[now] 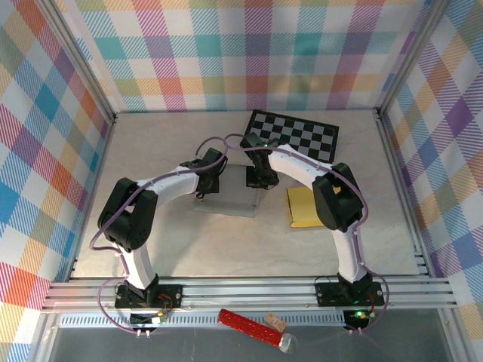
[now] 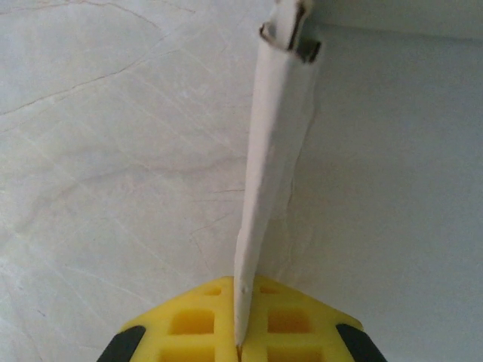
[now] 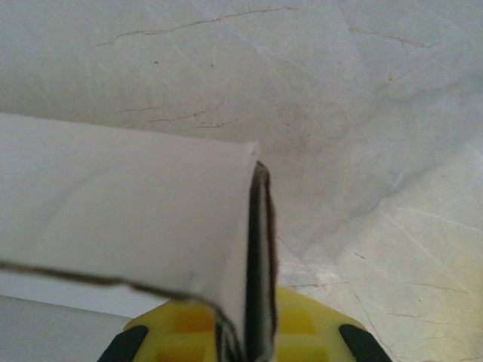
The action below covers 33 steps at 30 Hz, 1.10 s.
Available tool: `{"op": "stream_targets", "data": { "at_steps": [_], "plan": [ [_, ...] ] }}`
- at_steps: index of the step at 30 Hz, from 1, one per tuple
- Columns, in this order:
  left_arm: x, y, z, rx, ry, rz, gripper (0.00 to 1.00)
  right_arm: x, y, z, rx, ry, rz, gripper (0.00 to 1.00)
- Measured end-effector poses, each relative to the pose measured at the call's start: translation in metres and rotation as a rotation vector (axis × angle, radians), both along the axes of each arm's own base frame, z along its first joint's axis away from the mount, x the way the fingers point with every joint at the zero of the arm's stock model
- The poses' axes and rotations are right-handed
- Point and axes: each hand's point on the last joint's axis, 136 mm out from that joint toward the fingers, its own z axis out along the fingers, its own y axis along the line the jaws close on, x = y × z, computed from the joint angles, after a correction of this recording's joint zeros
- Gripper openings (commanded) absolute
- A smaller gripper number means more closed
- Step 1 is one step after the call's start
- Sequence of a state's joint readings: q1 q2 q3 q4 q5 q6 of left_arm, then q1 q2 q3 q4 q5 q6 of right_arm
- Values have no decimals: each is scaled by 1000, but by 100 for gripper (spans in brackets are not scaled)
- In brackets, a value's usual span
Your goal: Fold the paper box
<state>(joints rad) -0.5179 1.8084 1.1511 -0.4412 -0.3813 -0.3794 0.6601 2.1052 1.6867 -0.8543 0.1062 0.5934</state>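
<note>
Part-folded paper box (image 1: 226,202) at mid-bench (image 1: 158,143) between the two arms, long axis running left to right. The left jaws are pinched tight on its upright left flap (image 2: 268,166); the right jaws likewise clamp the right flap (image 3: 121,204) (edge-on). Each flap rises directly ahead of its jaws; both arms are equally near.

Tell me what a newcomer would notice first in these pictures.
Two white arms curve in to meet at the middle of the table. There the left gripper and the right gripper each pinch a flap of the pale paper box. A black-and-white checkerboard lies behind them, a yellow sheet sits right of the box, and bright plaid walls surround it all.
</note>
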Motion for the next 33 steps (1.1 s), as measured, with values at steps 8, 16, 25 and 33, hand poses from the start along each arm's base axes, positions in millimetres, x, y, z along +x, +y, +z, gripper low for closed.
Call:
{"op": "stream_targets", "data": {
  "at_steps": [8, 16, 25, 33],
  "plan": [
    [-3, 0, 1, -29, -47, 38, 23, -2, 1, -1, 11, -1, 0, 0],
    [6, -6, 23, -214, -67, -23, 50, -7, -3, -4, -1, 10, -1, 0],
    [14, -11, 31, -281, -30, -109, 46, -7, -3, -4, -1, 10, -1, 0],
    [7, -8, 17, -235, 22, -142, 35, -7, -4, -4, -3, 9, -2, 0]
  ]
}}
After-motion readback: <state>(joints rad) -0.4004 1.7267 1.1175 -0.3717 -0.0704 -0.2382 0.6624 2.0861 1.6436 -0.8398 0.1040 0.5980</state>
